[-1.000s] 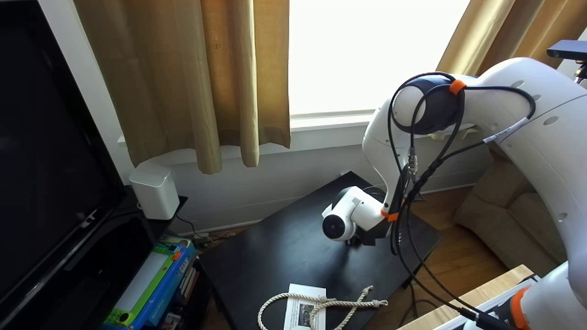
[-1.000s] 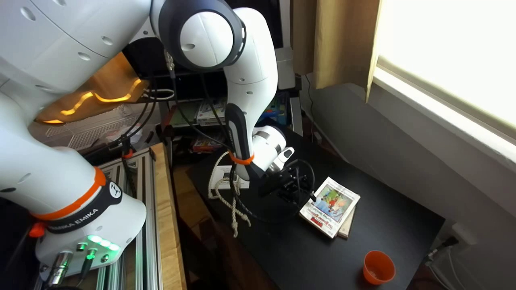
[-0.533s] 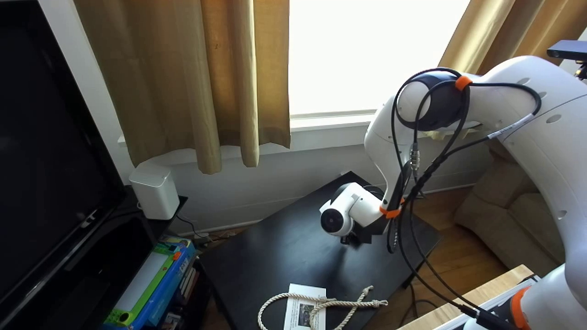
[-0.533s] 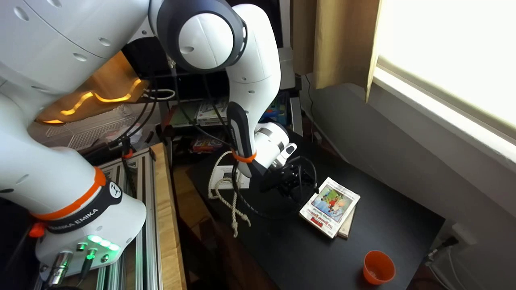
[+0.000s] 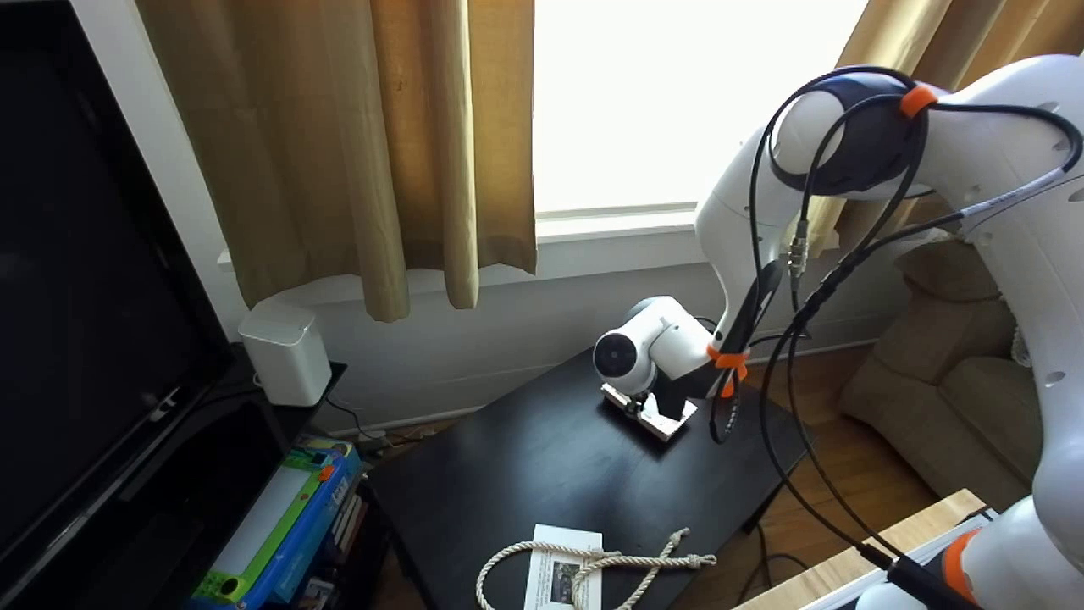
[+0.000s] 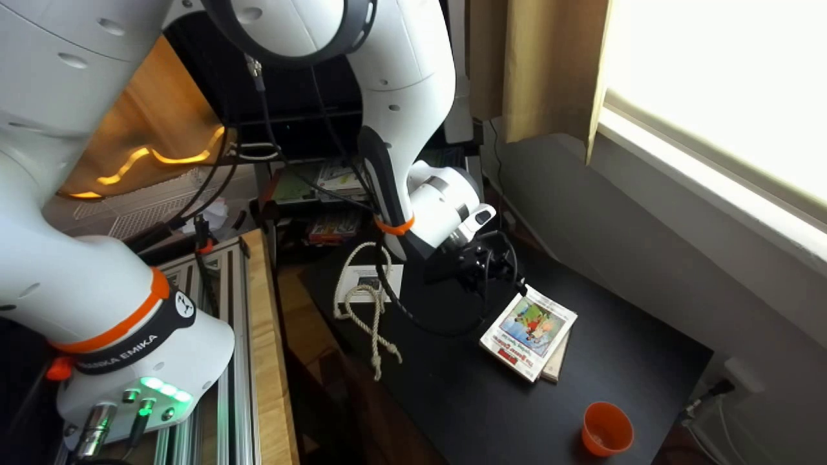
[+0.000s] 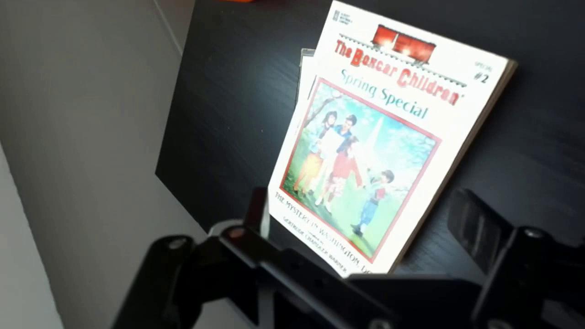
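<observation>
Wrist view: a white paperback [image 7: 361, 155], titled The Boxcar Children Spring Special, lies face up on a black bench [image 7: 219, 119]; its cover pictures four figures on grass. Two black fingers [image 7: 477, 230] stand spread wide and empty around the end of the paperback that bears the author's name. A gap shows between the paperback and the finger on the picture's right; whether the one on the picture's left touches it cannot be told.

In an exterior view, the white arm [image 5: 970, 157] arches in from the right, and the paperback shows partly hidden below the fingers. Nearer the viewer than the paperback, a pale rope [image 5: 652, 562] lies looped across a printed sheet [image 5: 542, 585]. Behind the paperback are a bright window [image 5: 677, 102] and tan curtains [image 5: 339, 169]; well to its left are a black television [image 5: 76, 280] and a white box-shaped device [image 5: 292, 356].

In an exterior view, a second book [image 6: 553, 365] peeks out from under the paperback's right edge. An orange cup [image 6: 607, 429] stands well apart from the paperback, toward the lower right.
</observation>
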Robot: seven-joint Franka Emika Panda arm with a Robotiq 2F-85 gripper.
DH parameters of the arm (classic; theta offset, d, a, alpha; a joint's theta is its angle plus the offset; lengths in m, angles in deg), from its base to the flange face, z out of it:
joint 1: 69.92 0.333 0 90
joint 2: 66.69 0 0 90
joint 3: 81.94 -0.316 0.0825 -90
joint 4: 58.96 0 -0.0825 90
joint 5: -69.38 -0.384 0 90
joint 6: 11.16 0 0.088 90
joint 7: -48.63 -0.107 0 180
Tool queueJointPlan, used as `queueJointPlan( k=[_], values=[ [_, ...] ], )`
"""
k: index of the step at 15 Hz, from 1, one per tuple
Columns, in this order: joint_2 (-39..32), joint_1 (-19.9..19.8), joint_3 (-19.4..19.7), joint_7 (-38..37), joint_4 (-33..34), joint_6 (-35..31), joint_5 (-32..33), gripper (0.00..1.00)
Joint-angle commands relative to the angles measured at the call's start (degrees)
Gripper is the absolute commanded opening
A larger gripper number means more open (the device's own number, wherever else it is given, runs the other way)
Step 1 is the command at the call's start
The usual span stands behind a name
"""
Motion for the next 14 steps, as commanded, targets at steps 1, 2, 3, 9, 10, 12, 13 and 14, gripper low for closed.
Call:
queueJointPlan(
  k=[1, 2, 3, 9, 10, 12, 13, 14],
  values=[
    [8.04, -3.49, -0.42, -5.33, -7.07, -5.12, -3.56, 1.0],
    [9.67, -4.08, -0.1, -7.3, -8.31, -6.63, -3.97, 1.0],
    [11.55, -4.66, 0.17, -9.0, -9.88, -7.79, -4.85, 1.0],
    [19.86, -8.05, 0.84, -20.69, -16.97, -11.78, -9.02, 1.0],
    [21.13, -8.25, 0.86, -22.18, -18.01, -11.72, -10.4, 1.0],
    [23.25, -8.8, 0.7, -26.25, -19.9, -11.65, -12.27, 1.0],
    [24.19, -8.99, 0.7, -28.37, -20.67, -11.67, -12.9, 1.0],
    [25.02, -8.62, 0.85, -30.4, -21.36, -11.05, -12.43, 1.0]
  ],
)
